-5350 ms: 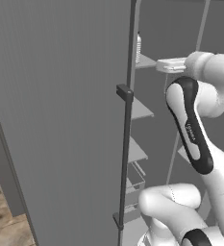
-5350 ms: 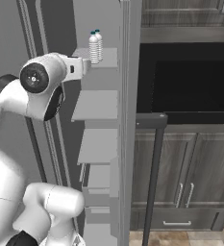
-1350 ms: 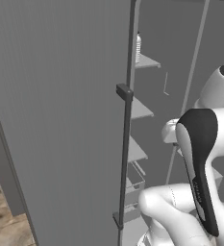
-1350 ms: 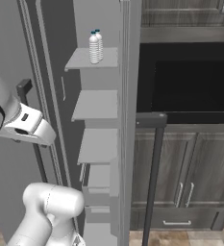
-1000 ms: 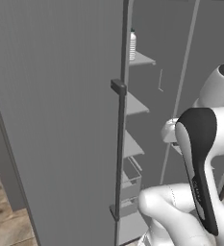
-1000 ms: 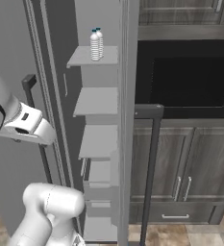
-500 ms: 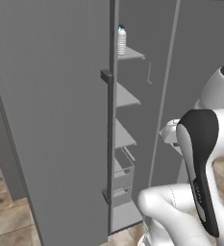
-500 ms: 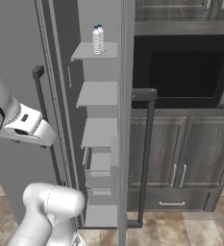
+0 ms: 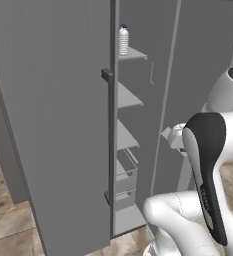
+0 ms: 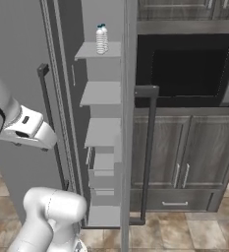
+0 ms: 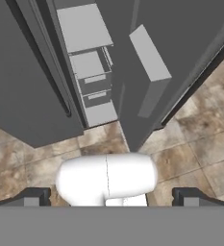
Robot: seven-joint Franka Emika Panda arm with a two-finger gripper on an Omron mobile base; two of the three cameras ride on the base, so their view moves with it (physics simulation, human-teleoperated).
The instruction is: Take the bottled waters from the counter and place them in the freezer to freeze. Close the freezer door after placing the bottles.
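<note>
The bottled waters [image 10: 101,39] stand together on the top shelf of the open freezer [image 10: 102,133]; the left base view shows them as white ribbed plastic with a teal cap [image 9: 123,40]. The freezer door [image 9: 53,125] stands wide open, its dark bar handle [image 10: 148,152] facing outward. My gripper [image 11: 111,198] is open with nothing held, pulled back from the shelves and pointing down at the floor in front of the freezer, whose lower shelves and drawers [image 11: 90,72] lie ahead. The counter is out of view.
A black built-in microwave [image 10: 189,69] and grey cabinets [image 10: 182,162] sit right of the freezer. The neighbouring grey fridge door [image 10: 17,74] with its bar handle [image 10: 51,128] is on the left. A brown tiled floor [image 11: 190,144] spreads below.
The base has backed away, so the freezer looks smaller and more of it shows. Five seconds ago the gripper was at the top shelf by the bottles; it now hangs folded back.
</note>
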